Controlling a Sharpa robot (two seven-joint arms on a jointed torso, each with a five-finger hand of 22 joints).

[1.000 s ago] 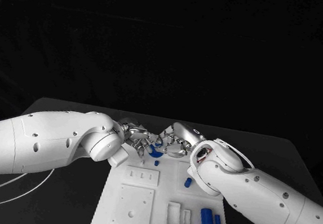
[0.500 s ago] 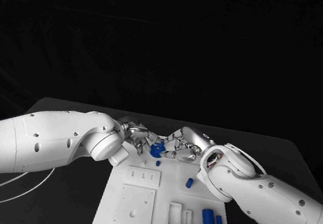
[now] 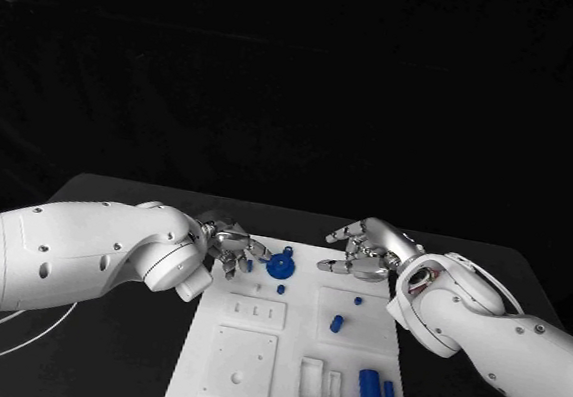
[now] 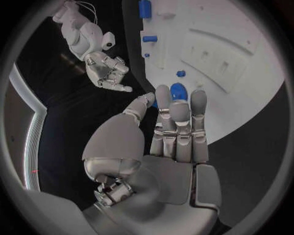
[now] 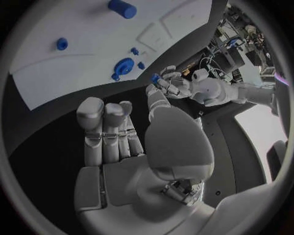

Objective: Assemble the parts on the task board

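Note:
The white task board (image 3: 294,362) lies in the middle of the table. A round blue part (image 3: 282,265) with a small tab sits at its far end. My left hand (image 3: 229,247) hovers at the board's far left corner, fingers straight toward the round part (image 4: 178,91). It pinches a small blue part (image 5: 155,78) between thumb and finger. My right hand (image 3: 367,249) hangs above the far right corner, fingers apart, palm bare (image 5: 116,142), holding nothing.
Small blue pegs (image 3: 280,289) (image 3: 357,298), a short blue cylinder (image 3: 337,322) and two longer blue cylinders (image 3: 375,394) lie on the board. White recessed blocks (image 3: 237,365) occupy its near left. Black table lies on both sides.
Both hands were bunched over the round blue part; they have drawn apart, the right hand up and to the right, the left slightly left. The round part now stands uncovered.

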